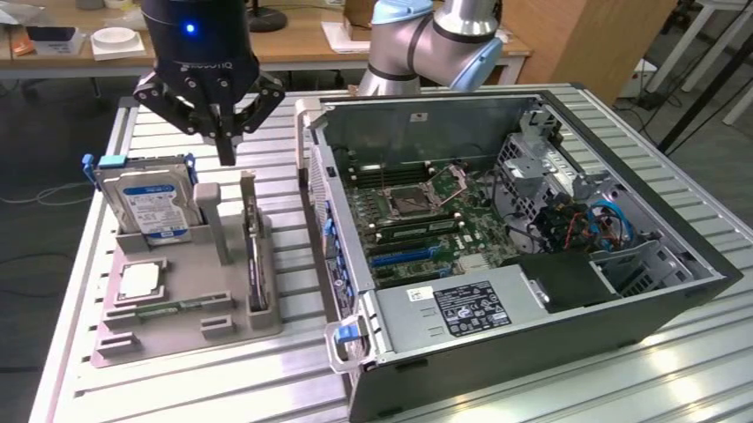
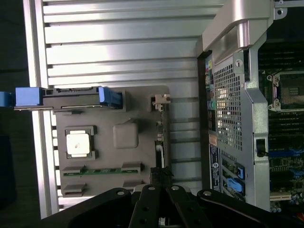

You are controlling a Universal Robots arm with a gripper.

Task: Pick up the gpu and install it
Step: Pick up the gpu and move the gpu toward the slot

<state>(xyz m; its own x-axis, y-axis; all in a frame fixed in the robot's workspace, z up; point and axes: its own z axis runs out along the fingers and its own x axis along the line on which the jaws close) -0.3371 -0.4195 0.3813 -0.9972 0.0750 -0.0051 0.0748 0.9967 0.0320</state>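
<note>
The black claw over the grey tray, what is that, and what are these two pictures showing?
It is the gripper of a robot arm, shut and holding nothing, hovering above the tray near the graphics card standing on edge. One picture comes from a camera off the arm, the other from a camera on its wrist. The tray sits on a slatted metal table and also carries a hard drive, a processor chip and a memory stick. Beside it lies an open computer case.
</note>
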